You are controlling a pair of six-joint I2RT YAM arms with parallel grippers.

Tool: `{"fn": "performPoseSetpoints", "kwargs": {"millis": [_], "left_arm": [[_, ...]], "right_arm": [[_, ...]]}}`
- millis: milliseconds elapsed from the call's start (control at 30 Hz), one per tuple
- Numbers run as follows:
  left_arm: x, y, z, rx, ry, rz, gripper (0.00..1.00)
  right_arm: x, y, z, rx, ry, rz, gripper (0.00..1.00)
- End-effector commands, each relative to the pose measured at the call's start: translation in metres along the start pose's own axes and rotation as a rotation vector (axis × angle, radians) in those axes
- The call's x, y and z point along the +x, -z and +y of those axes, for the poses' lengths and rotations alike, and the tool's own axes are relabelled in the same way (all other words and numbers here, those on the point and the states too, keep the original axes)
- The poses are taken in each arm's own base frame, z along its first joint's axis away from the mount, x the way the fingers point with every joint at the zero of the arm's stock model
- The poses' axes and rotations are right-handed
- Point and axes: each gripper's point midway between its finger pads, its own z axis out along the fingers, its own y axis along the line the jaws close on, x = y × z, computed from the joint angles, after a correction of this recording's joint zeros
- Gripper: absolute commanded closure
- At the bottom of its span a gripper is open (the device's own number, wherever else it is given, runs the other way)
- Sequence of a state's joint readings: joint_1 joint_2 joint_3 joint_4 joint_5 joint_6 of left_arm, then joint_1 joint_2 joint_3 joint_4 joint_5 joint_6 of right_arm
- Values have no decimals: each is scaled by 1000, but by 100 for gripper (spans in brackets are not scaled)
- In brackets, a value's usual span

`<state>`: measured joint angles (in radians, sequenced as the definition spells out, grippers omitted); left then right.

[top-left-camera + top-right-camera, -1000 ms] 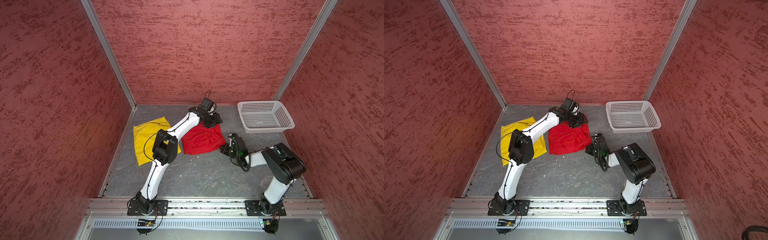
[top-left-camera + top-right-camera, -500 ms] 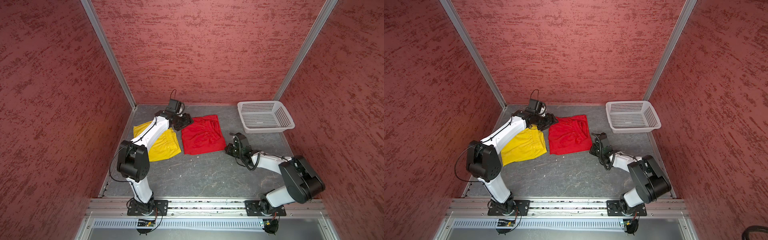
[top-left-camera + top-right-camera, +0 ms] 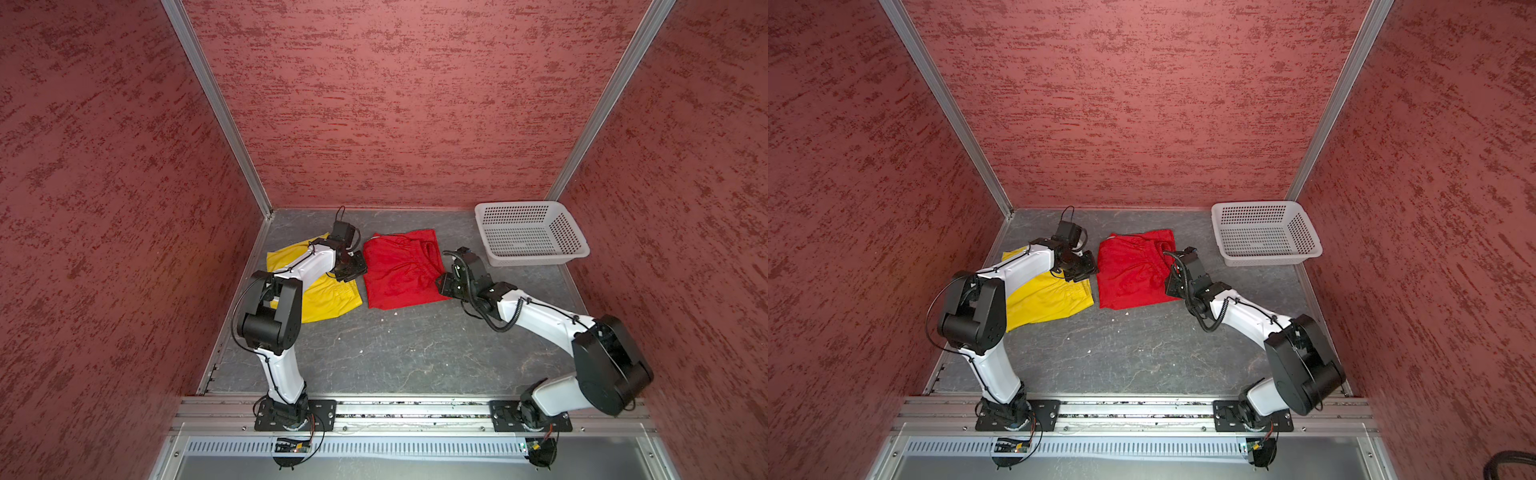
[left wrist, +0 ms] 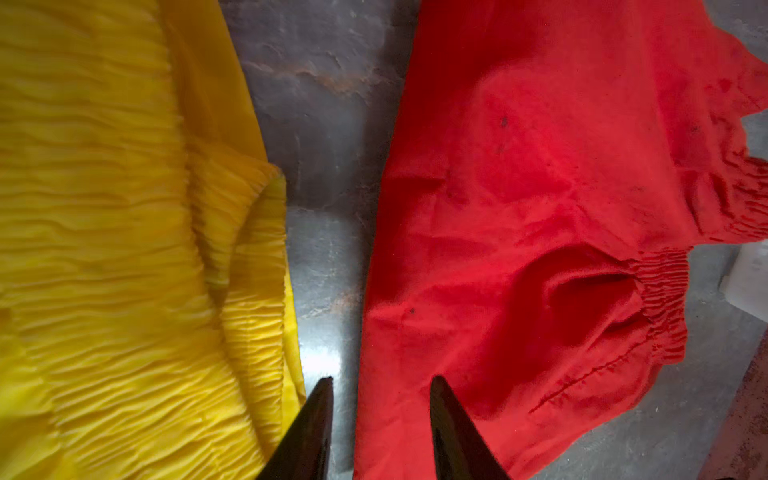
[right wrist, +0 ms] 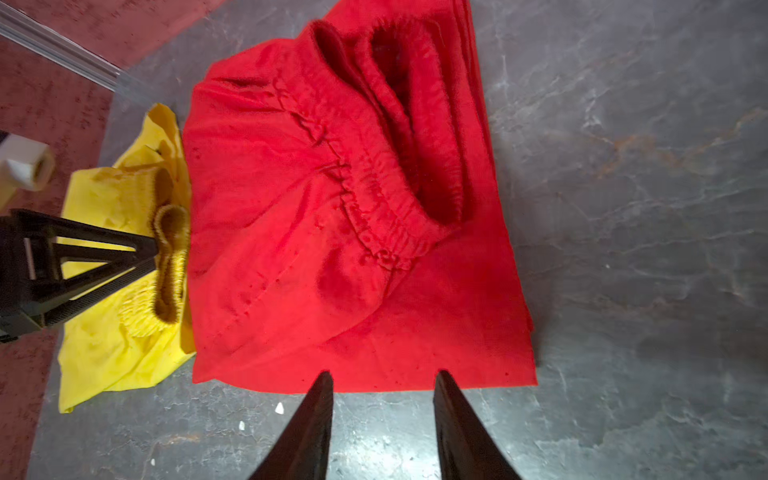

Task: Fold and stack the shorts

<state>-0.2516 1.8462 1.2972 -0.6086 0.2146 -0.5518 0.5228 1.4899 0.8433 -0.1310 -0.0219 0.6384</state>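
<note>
While yellow shorts [image 3: 332, 299] and red shorts [image 3: 395, 274] lie side by side on the tabletop [image 3: 395, 353] (barely apart), the left tool [image 4: 381, 380] hangs released over their gap, the right tool [image 5: 382, 374] released at the red edge

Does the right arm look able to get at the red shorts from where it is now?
Probably yes. The right gripper stands open at the edge of the red shorts, nothing between them; the left gripper sits at the opposite edge.

Red shorts [image 3: 395, 274] and yellow shorts [image 3: 332, 297] are matt crinkled cloth; the basket [image 3: 536, 259] is white perforated plastic.
</note>
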Motion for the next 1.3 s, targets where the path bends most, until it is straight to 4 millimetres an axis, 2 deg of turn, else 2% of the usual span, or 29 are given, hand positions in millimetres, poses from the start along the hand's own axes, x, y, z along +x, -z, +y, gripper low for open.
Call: {"fn": "performPoseSetpoints", "kwargs": {"millis": [0,233,300,367,433,500,600,733,867,1033,1267], "left_arm": [[-5,-14,-6,60,-1,-3,60],[-5,-45,-4,109,43,25,58],[-6,-52,-5,121,54,29,62],[-8,-58,-9,136,60,35,69],[-12,-60,-12,133,61,36,89],[-18,-56,-15,123,58,33,100],[-31,-39,-21,104,43,9,100],[-49,-2,-26,67,6,-52,100],[-61,27,-18,7,18,-70,100],[-76,44,-6,-19,47,-66,100],[-83,61,-5,-49,31,-87,100]], "right_arm": [[11,-7,-7,32,-8,44,58],[12,-15,-9,47,10,62,57],[13,-18,-11,53,13,66,57],[16,-21,-13,59,15,73,57],[18,-24,-14,61,18,80,57],[19,-27,-15,64,19,84,57],[20,-29,-15,59,21,88,57],[22,-27,-16,45,18,82,57],[31,-25,-22,46,19,82,57],[36,-22,-27,45,26,85,57],[38,-23,-33,51,36,83,57]]}}
